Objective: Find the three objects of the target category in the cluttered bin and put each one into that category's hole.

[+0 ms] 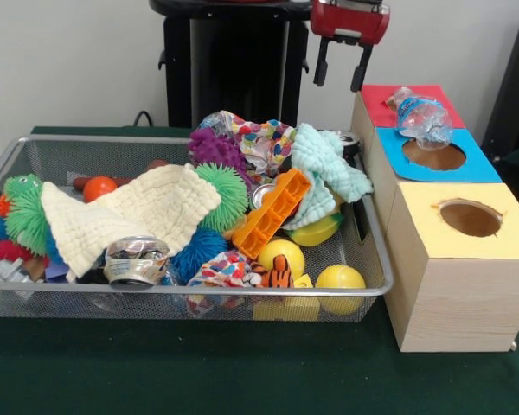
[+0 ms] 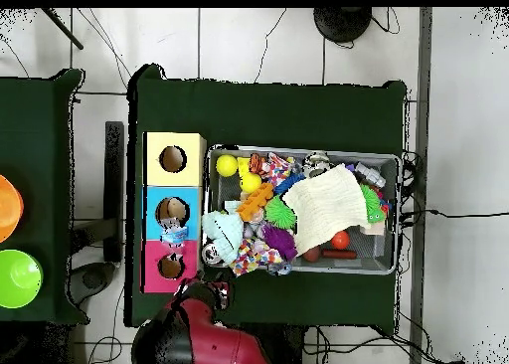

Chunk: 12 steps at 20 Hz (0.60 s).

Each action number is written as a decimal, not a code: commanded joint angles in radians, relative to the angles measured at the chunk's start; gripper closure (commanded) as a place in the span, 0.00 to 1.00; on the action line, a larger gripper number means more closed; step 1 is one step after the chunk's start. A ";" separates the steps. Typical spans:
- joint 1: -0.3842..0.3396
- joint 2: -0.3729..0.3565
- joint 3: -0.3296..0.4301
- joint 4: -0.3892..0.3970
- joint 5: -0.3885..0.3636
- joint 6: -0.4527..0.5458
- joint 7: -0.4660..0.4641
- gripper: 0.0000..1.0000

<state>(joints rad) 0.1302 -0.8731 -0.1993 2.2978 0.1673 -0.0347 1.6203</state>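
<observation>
A crushed plastic bottle [image 1: 421,118] lies across the seam between the red box top [image 1: 413,105] and the blue box top [image 1: 435,156], tipped toward the blue hole [image 1: 434,156] but not down it, while the robot's pincer [image 1: 340,67] hangs above and just behind the row of boxes, well clear of everything. Its two dark fingers [image 1: 361,69] stand apart almost fully open with nothing between them and nothing touching them.

By the look of it, the drop-off step is only half done: the bottle, seemingly one of the target items, sits on the lid rather than inside. The next move would likely call either for a nudge or re-grasp to send it into the hole, or for a return to the wire bin [image 1: 35,145] on the green desk [image 1: 242,372] to hunt for the next one.

That search looks awkward. The bin is heaped with a cream cloth [image 1: 147,212], a teal cloth [image 1: 329,164], spiky rubber balls [image 1: 225,194], yellow balls [image 1: 340,278] and an orange block [image 1: 272,213]. A flattened can [image 1: 136,261] rests near the front wall, and another metal piece [image 1: 261,194] peeps out beside the orange block. The yellow box hole [image 1: 470,218] stands open.
</observation>
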 commanded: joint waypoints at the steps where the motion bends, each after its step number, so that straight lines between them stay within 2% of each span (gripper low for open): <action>1: 0.018 0.076 0.109 0.042 0.019 -0.079 0.273 0.00; 12: 0.096 0.063 0.086 0.030 0.085 -0.035 0.282 0.00</action>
<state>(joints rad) 0.2064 -0.8396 -0.1801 2.3305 0.1842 -0.0742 1.6215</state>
